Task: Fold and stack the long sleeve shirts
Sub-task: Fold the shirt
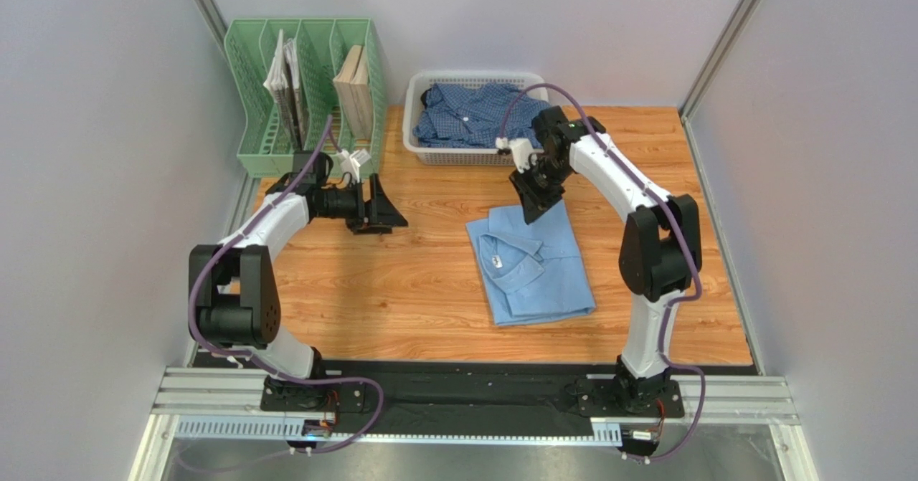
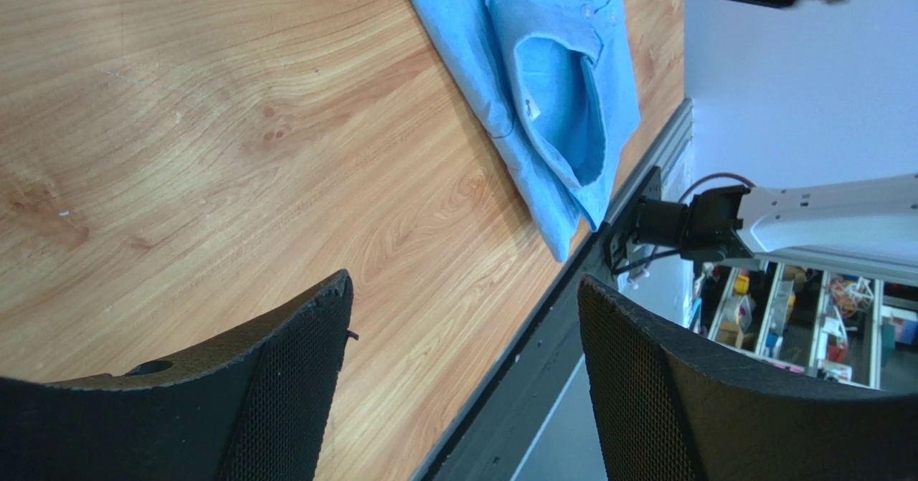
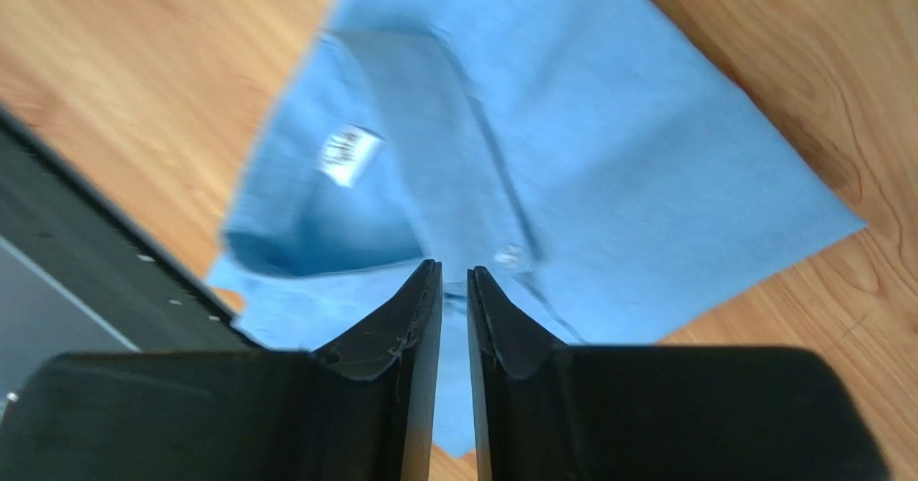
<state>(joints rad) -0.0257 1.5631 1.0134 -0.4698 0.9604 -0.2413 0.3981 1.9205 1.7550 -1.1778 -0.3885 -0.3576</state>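
Over the far edge of the folded light blue shirt (image 1: 533, 266), the right gripper (image 1: 533, 210) points down with its jaws drawn nearly together. The wrist view shows only a thin slit between the black fingers (image 3: 401, 336) and nothing caught in it. The cloth shows through the gap, and whether the tips touch the fabric cannot be told. Just beyond the fingertips lie a small button (image 3: 506, 255) on the placket, the turned-down collar (image 3: 399, 105) and a white label (image 3: 350, 154) inside the neck. This shirt lies flat on the wooden table (image 1: 377, 287), right of centre, folded into a neat oblong that sits slightly askew, collar side up and toward the left. Behind the right gripper, at the table's far edge, stands a white basket (image 1: 409, 115) with the darker checked shirt (image 1: 469, 115) crumpled inside it, unfolded. Across the table, well apart from both shirts, the left gripper (image 1: 390, 204) hangs over bare wood with its jaws spread wide and empty. Its wrist camera looks between the two mesh-faced fingers (image 2: 302, 352) toward the light blue shirt in the distance. Beyond the left gripper, in the back left corner, sits a green file rack (image 1: 253, 126) holding a few books.
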